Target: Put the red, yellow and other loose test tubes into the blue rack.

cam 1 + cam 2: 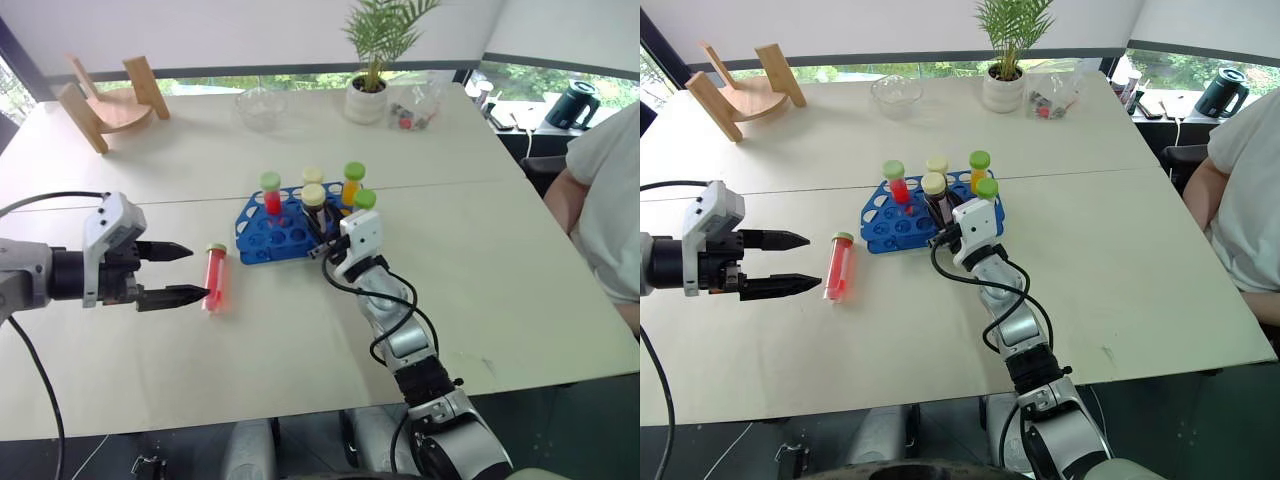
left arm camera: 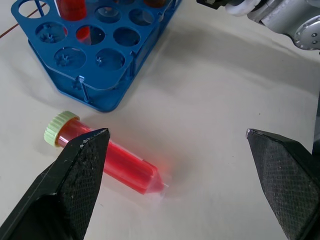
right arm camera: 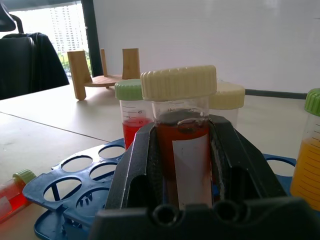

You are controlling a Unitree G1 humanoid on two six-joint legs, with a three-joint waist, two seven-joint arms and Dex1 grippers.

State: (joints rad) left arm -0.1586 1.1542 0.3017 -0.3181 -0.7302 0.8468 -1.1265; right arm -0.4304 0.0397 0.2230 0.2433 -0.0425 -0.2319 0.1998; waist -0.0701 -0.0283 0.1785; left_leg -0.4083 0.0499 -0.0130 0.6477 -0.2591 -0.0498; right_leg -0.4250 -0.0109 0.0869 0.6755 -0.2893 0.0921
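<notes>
The right gripper [image 3: 182,165] is clamped on the brown tube [image 3: 184,150], upright over the blue rack [image 1: 262,237]. A red tube [image 3: 131,117], a cream-capped one [image 3: 227,97] and a yellow tube [image 3: 307,160] stand in the rack just beyond it. The left gripper [image 1: 176,272] gapes wide just beside the loose red tube [image 1: 215,277], lying on the table [image 1: 480,280] near the rack.

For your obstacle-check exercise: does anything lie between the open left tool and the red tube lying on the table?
Nothing visible does. The left tool is open, its fingertips right beside the red tube, which lies flat on bare table a short way from the blue rack.
</notes>
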